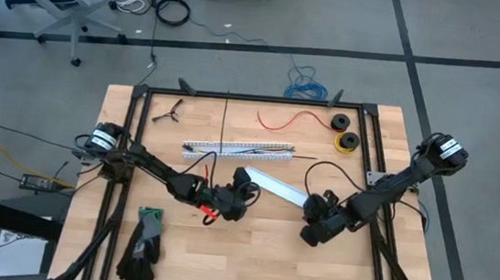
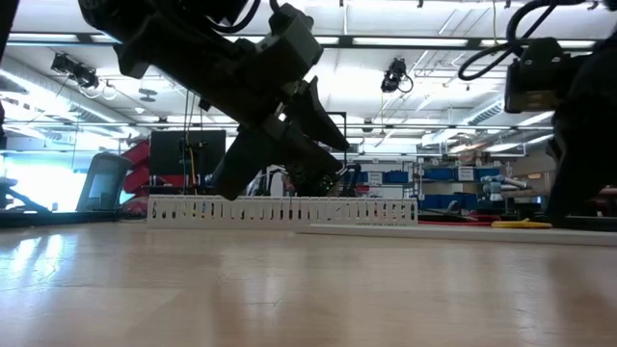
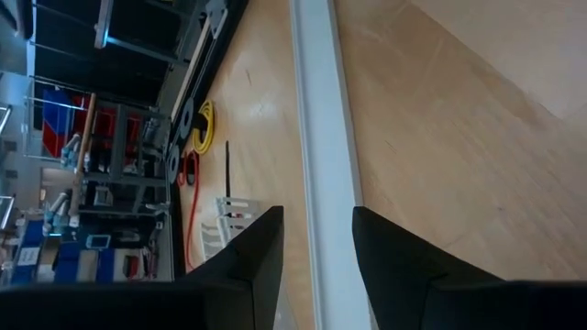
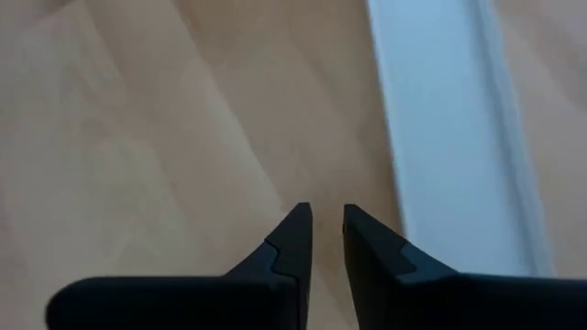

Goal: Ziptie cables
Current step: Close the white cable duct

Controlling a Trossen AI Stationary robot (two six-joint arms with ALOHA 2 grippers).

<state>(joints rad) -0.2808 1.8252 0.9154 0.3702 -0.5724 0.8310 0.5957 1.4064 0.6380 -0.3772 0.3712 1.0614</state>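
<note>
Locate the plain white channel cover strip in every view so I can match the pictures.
High view: the white cover strip lies diagonally at table centre, between the two grippers.
Low view: a thin white bar on the tabletop, in front of the slotted channel.
Left wrist view: runs lengthwise through the picture.
Right wrist view: at the right side.
Shared landmark: the strip itself.

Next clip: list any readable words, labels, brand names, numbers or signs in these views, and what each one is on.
None can be read.
Gloves on the table: no legible print.
Wire spools: labels, if any, too small.
Small box off the table's left edge: no readable marking.
Monitor and shelving in the room behind: too blurred.
White channel: plain, no text.
</note>
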